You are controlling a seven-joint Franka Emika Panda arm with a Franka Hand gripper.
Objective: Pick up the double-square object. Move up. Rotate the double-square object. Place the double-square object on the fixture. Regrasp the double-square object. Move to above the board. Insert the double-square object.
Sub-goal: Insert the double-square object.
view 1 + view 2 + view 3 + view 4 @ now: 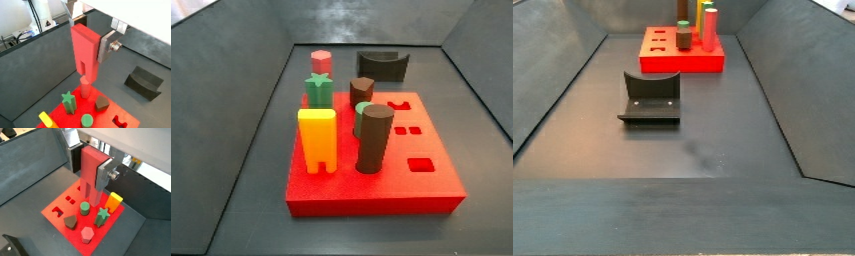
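Two wrist views show the gripper [93,47] high over the board [60,203], clenched on the double-square object [83,52]. Neither side view shows the gripper or that bar.

Board: large flat red slab on the dark floor, cut-outs on one half, pegs upright on the other half. In a side view it sits at the far end of the bin [683,55], well apart from the fixture [649,98].

Double-square object: long red-pink bar hanging roughly vertical, silver finger plate [107,45] flat against one side, lower end pointing down at the board. Groove runs lengthwise on its lower part.

Fixture: dark block on the floor beside the board, nothing on it [145,82].

Pegs: yellow notched block [317,140], dark brown cylinder [374,138], green star [318,88], green cylinder [85,208], red hexagon [321,62], brown pentagon [71,221].
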